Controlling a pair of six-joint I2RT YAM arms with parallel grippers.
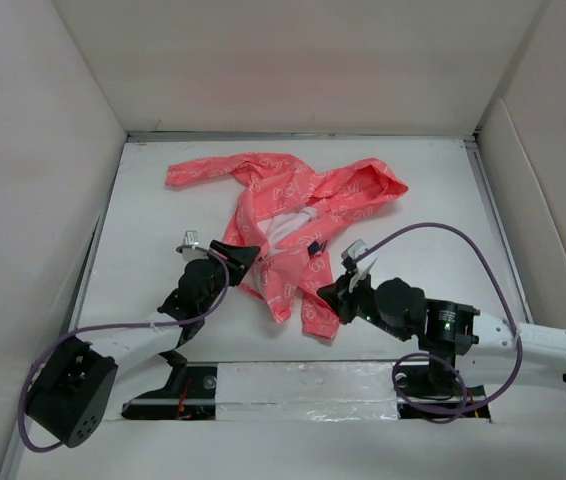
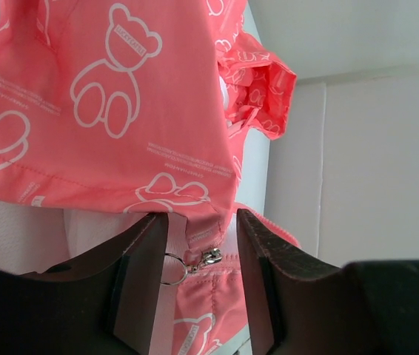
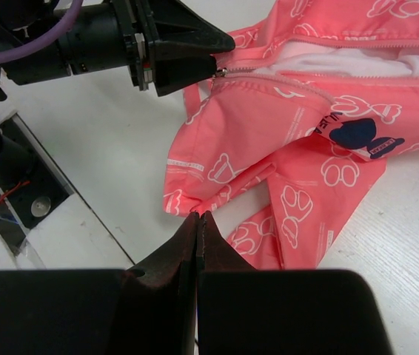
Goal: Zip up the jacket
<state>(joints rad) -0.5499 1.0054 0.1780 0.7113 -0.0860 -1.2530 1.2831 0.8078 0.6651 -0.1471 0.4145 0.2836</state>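
The coral-pink jacket (image 1: 293,200) lies crumpled on the white table, its front parted over pale lining (image 1: 285,228). In the left wrist view the jacket (image 2: 121,111) fills the left and middle of the frame. My left gripper (image 2: 200,222) is open, and the metal zipper pull (image 2: 208,259) with its ring (image 2: 172,268) sits between the fingers. From above, this left gripper (image 1: 243,255) is at the jacket's left front edge. My right gripper (image 3: 197,216) is shut, its tips empty above the jacket's (image 3: 306,133) lower hem. A dark tag (image 3: 357,137) shows on the fabric. From above, the right gripper (image 1: 335,295) is at the bottom right hem.
Tall pale walls (image 1: 43,150) box in the table on three sides. Purple cables (image 1: 483,260) loop over the right arm and beside the left base. A dark slot (image 1: 163,405) and taped strips run along the near edge.
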